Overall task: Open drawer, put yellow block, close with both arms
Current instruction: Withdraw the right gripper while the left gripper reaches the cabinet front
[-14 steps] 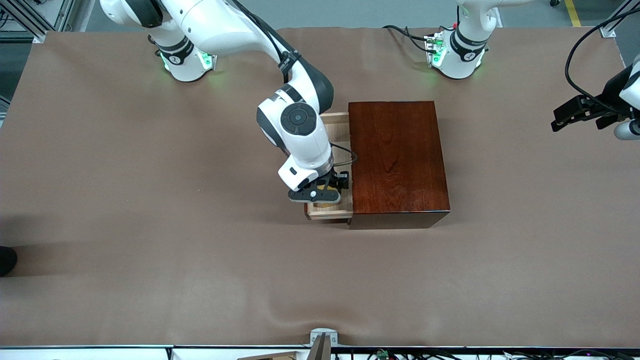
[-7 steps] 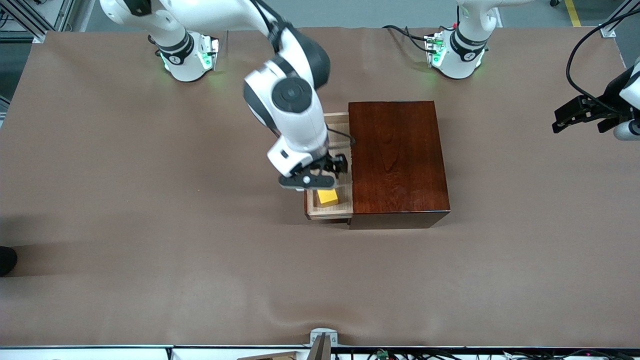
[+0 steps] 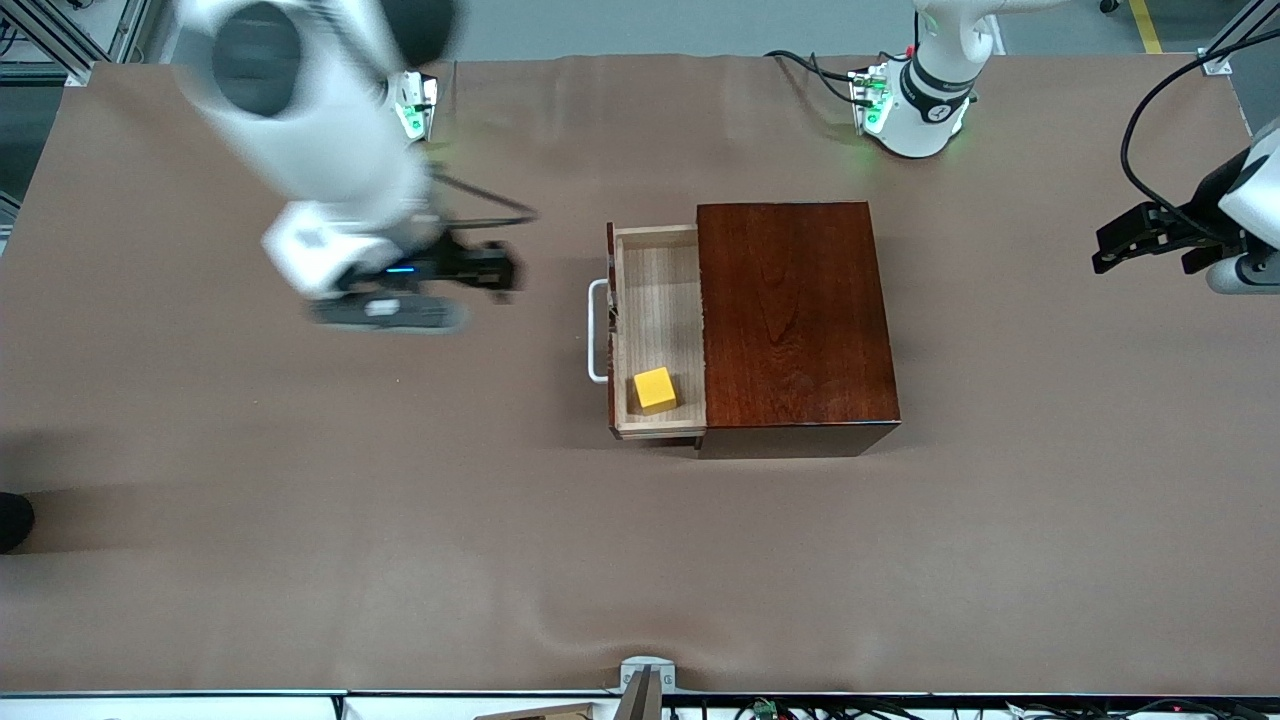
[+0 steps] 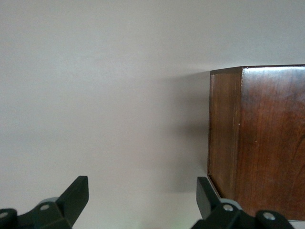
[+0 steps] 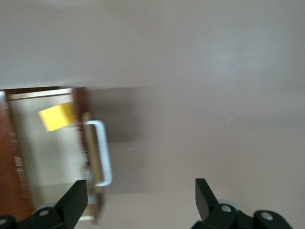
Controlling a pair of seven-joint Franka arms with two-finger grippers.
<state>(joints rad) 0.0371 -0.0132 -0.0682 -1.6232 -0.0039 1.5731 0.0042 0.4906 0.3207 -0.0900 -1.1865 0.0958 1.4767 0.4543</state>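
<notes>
The drawer (image 3: pixel 655 300) stands pulled out of the mahogany box (image 3: pixel 795 320), its white handle (image 3: pixel 597 330) toward the right arm's end. The yellow block (image 3: pixel 655 389) lies in the drawer's tray, at the corner nearest the front camera. It also shows in the right wrist view (image 5: pixel 56 116), with the handle (image 5: pixel 102 152). My right gripper (image 3: pixel 420 290) is open and empty, up over bare table between its base and the drawer. My left gripper (image 3: pixel 1140 240) is open and empty, held over the left arm's end of the table; its view shows the box's corner (image 4: pixel 257 138).
The brown cloth (image 3: pixel 400 520) covers the whole table. The arm bases (image 3: pixel 915 100) stand along the table's edge farthest from the front camera. A small metal bracket (image 3: pixel 645 675) sits at the nearest edge.
My right gripper let go of the yellow block in the drawer, rose and swung away toward its own base. The block stays in the tray. The left gripper barely shifted.
</notes>
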